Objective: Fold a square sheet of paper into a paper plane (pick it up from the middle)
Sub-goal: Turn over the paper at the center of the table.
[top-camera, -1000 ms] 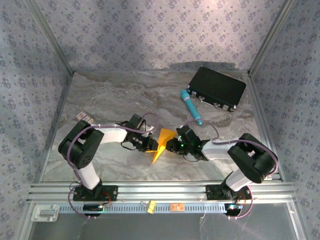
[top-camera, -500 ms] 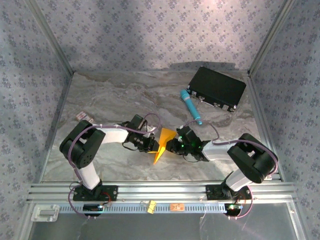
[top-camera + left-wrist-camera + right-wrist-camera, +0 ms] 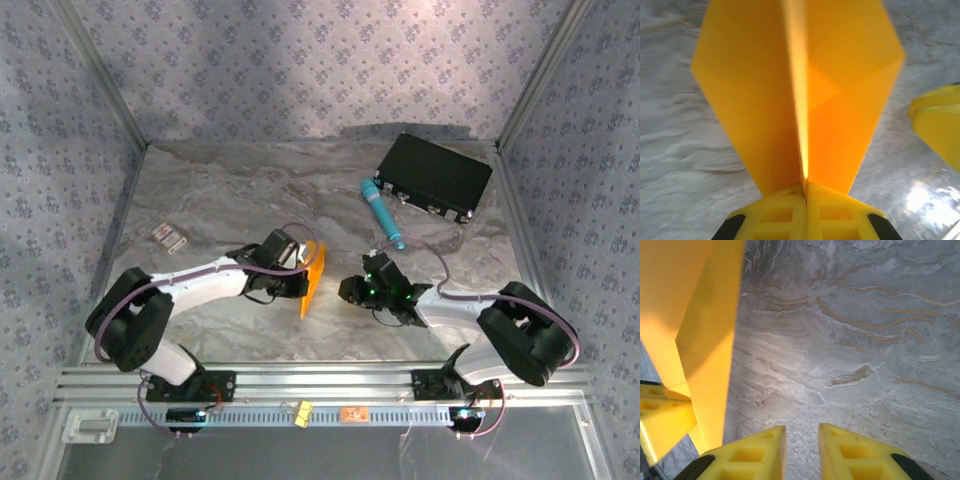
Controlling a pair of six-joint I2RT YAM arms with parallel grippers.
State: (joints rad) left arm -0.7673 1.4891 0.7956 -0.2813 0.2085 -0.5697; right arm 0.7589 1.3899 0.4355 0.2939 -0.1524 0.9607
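The square sheet of paper is folded into an orange-yellow paper plane (image 3: 313,277), a pointed wedge with a centre crease. It stands on edge just above the marble table near the middle. My left gripper (image 3: 298,270) is shut on its crease; in the left wrist view the two wings (image 3: 800,90) fan up from the closed gripper (image 3: 806,186). My right gripper (image 3: 350,290) hovers just right of the plane with a small gap between its fingers and nothing in it. In the right wrist view the gripper (image 3: 802,432) stands over bare table, with the plane (image 3: 695,330) to its left.
A teal pen-like cylinder (image 3: 382,213) lies behind the right gripper, and a black box (image 3: 433,176) sits at the back right. A small white-and-red card (image 3: 168,236) lies at the left. Patterned walls enclose the table (image 3: 230,190) on three sides.
The left gripper has closed on the plane and turned it up on edge, shifting slightly left. The right gripper has drawn back from the paper to the right.
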